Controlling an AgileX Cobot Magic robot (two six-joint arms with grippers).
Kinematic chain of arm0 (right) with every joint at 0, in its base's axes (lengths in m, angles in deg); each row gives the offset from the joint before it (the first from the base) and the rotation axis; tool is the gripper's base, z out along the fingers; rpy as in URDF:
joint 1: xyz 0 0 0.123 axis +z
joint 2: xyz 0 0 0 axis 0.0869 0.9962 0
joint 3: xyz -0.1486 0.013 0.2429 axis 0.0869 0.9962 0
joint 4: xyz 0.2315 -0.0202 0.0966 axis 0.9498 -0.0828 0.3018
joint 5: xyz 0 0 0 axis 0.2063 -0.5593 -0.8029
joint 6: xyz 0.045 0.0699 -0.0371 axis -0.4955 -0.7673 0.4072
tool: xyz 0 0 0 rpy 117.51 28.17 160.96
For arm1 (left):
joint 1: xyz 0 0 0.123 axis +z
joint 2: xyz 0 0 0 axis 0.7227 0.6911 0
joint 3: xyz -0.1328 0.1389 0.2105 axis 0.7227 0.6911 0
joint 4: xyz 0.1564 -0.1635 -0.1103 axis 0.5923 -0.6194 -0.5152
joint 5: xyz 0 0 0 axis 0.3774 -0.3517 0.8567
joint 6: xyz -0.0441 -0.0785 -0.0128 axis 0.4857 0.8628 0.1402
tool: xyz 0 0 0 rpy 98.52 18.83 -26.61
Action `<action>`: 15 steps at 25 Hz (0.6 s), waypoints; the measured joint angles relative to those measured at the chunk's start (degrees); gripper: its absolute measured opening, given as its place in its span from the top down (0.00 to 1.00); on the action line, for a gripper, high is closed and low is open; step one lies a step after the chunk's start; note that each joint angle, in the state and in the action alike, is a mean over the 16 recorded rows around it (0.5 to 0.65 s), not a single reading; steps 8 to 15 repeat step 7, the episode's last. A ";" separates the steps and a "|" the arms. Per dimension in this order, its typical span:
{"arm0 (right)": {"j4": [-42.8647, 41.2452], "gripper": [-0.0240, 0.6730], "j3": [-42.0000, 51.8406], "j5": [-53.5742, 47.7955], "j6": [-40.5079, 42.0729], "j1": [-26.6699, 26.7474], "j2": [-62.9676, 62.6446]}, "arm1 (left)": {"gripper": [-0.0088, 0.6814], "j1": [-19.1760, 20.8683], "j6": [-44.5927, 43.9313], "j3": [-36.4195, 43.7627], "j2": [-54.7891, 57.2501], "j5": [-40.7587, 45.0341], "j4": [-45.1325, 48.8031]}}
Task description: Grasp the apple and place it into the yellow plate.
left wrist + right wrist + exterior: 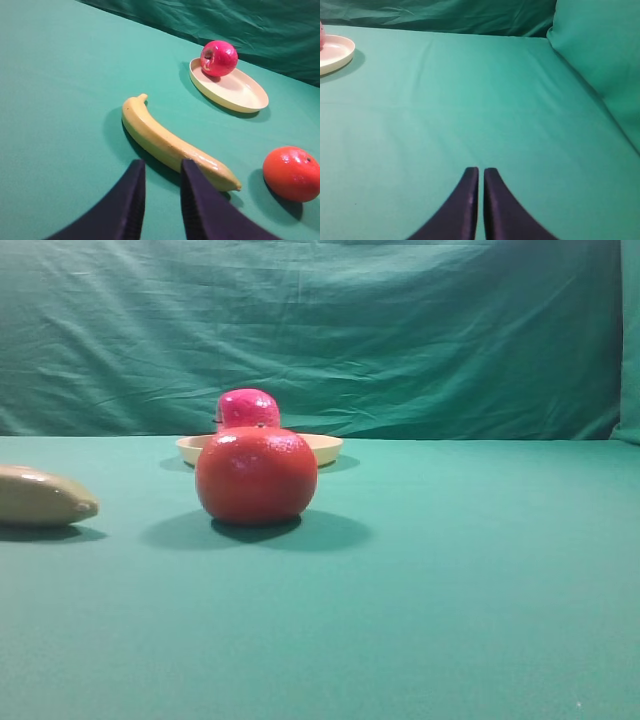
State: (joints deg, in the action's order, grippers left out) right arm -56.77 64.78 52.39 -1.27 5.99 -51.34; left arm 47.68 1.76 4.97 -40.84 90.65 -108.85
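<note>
Although the task asks for the glossy crimson-magenta apple [219, 58] to go into the shallow cream-yellow round plate [240, 95], the left wrist view shows it already resting inside that plate, at the far end, against the rim nearest the green backdrop. Neither pincer holds anything. The left gripper [161, 192] hangs low over the green cloth table [55, 100] with its two dark fingers slightly apart and nothing between them. The right gripper [481, 176] has its fingers pressed together, empty, over bare cloth.

The relation that matters is that the apple lies well ahead of the left gripper and to its right, with a long tan-yellow banana [170, 142] stretched between them; the banana's long axis runs diagonally from upper left to lower right, its blunt end just beside the left fingertips. From the right gripper the plate is far off to the left, so the left arm looks nearer. I judge the placing done, with only a retreat left.

In the high view a glossy orange-red round fruit [256, 475] stands in front and hides most of the plate and the apple's lower half. The right wrist view cuts the plate at its left edge, showing only a sliver of pink. Whether the apple sits steady I cannot tell.
</note>
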 joint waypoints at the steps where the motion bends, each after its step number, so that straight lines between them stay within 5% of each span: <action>1: 0.00 0.97 0.00 0.00 -0.01 0.00 0.00 | 0.76 0.00 0.00 0.00 0.00 0.00 0.00; 15: 0.00 0.97 0.00 0.00 -0.02 0.00 0.00 | 0.76 0.00 0.00 0.00 0.00 0.00 0.00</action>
